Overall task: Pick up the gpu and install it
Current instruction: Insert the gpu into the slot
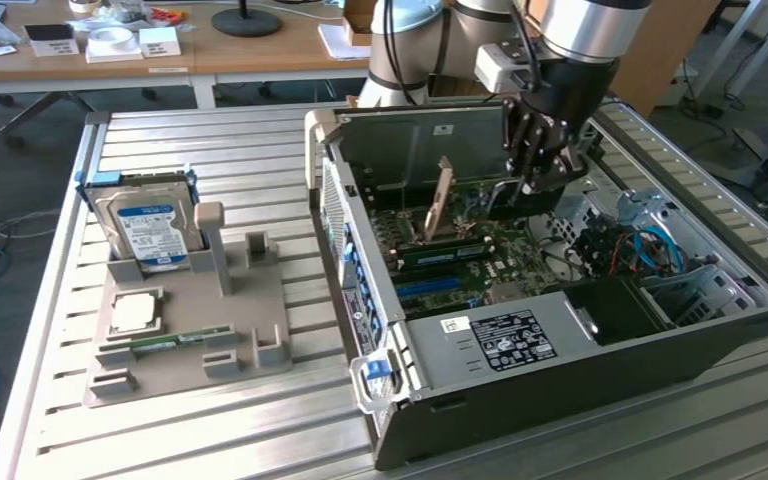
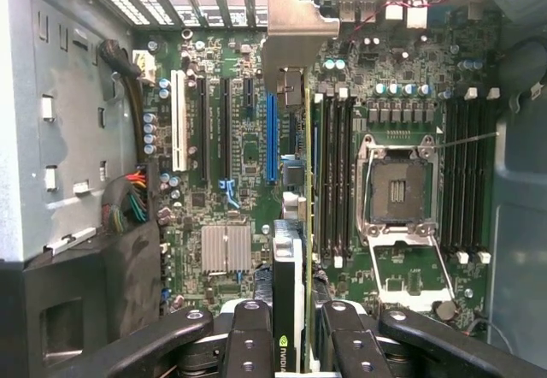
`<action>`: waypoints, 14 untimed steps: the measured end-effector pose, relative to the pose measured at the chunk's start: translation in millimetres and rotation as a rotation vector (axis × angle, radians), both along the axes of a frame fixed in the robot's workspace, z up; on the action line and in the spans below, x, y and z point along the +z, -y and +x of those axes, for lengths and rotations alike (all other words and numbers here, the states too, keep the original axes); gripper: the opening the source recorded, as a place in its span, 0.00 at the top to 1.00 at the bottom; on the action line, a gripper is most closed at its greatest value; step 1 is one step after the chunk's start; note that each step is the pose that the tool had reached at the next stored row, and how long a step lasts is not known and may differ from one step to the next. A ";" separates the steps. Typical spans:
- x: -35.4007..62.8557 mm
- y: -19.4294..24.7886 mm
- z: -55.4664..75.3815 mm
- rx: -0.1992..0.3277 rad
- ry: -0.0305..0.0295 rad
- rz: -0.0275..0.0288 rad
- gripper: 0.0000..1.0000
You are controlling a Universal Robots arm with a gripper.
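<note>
wrist view | gripper (image 2: 293, 322) clamped on gpu (image 2: 287, 262) | card edge-on over motherboard (image 2: 231, 138) | exterior view: inside open computer case (image 1: 558, 370)

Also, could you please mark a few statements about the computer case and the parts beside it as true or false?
1. The jaws grip the gpu above the motherboard inside the case. True.
2. The hard drive lies inside the case. False: it stands upright in the grey holder, outside the case.
3. A processor chip lies on the grey holder. True.
4. The case's side is closed. False: it is open, with the motherboard exposed.
</note>
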State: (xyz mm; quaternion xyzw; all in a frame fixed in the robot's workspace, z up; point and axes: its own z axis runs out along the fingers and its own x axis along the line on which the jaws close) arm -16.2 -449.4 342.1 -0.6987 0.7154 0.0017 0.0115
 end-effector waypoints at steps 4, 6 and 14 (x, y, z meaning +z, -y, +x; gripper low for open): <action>-4.4 0.0 -4.2 0.000 0.0012 0.0000 0.73; -7.8 0.0 -6.9 0.000 0.0019 0.0000 0.73; -18.4 0.0 -16.6 0.000 0.0030 0.0000 0.73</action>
